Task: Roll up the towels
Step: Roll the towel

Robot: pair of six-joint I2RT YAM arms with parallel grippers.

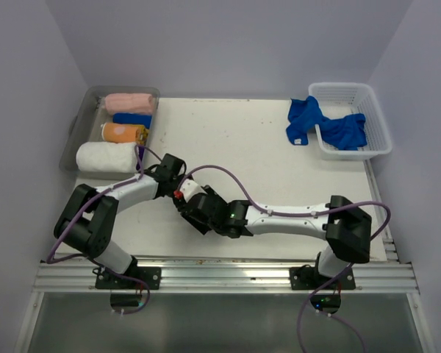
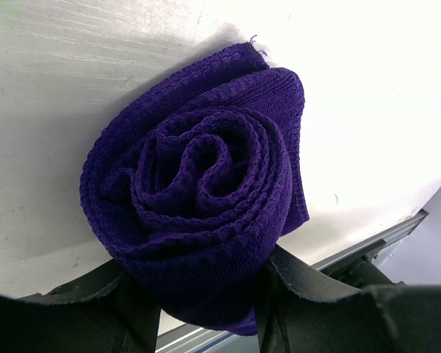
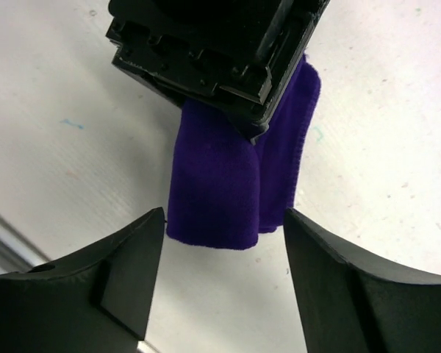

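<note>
A rolled dark purple towel (image 2: 198,184) sits spiral end-on between the fingers of my left gripper (image 2: 198,290), which is shut on its lower part just above the white table. In the right wrist view the same roll (image 3: 220,191) hangs below the left gripper's black body (image 3: 206,51). My right gripper (image 3: 224,217) is open, its fingers on either side of the roll's free end and not touching it. In the top view both grippers meet at the table's middle, left (image 1: 178,193) and right (image 1: 196,215), and they hide the towel.
A clear bin (image 1: 75,132) at the back left holds rolled towels: pink (image 1: 128,102), blue (image 1: 132,118), orange (image 1: 123,133) and white (image 1: 106,157). A white basket (image 1: 378,125) at the back right holds crumpled blue towels (image 1: 344,131); one (image 1: 303,121) spills onto the table.
</note>
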